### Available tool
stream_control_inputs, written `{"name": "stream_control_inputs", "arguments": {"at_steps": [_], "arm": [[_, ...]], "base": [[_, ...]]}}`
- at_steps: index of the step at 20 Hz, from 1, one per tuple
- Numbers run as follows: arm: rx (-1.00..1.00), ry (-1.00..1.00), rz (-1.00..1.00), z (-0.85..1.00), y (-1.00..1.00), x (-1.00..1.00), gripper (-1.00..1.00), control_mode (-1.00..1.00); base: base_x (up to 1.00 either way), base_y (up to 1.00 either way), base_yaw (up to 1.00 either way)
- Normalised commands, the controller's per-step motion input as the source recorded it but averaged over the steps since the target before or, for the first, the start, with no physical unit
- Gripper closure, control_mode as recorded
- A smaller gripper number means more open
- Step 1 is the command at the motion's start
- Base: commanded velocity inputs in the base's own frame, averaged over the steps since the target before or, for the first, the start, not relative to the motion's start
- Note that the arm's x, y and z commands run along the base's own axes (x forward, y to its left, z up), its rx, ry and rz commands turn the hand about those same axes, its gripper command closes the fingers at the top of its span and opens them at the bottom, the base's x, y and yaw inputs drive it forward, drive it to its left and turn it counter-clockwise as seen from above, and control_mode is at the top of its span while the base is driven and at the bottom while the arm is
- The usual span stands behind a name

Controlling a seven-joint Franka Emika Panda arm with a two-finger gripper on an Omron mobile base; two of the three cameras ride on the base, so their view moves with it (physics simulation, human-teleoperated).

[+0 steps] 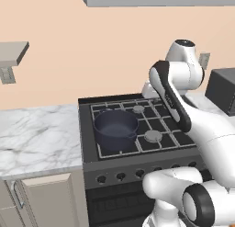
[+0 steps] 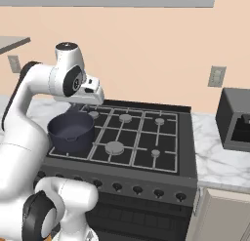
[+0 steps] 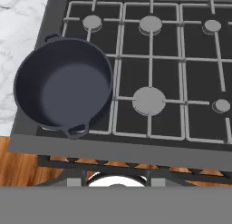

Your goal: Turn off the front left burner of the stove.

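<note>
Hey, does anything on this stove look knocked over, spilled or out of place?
Nothing stands out. The dark pot sits upright and empty on the grate over the front left burner of the stove. The grates lie flat, and the marble counter shows no spill.

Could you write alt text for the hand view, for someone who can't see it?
Looking down on a dark gas stove: an empty dark pot with two loop handles sits on the front left burner. Grey burner caps dot the grates, and white marble counter lies to the left.
</note>
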Motion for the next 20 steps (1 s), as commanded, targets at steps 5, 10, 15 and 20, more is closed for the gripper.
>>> {"name": "stream_control_inputs", "arguments": {"at_steps": [5,10,15,20], "arm": [[-0.11,-0.07,0.11,-0.13,0.05,-0.69,-1.00,-1.00],[-0.25,-0.25,0.25,-0.21,0.80,-0.92,-1.00,-1.00],[-0.33,-0.25,0.22,-0.29,1.00,-0.57,-1.00,-1.00],[-0.43,-0.27,0.18,-0.20,1.00,-0.63,-1.00,-1.00]], "base": [[0.00,0.00,0.00],[0.00,0.00,0.00],[0.00,0.00,0.00],[0.00,0.00,0.00]]}}
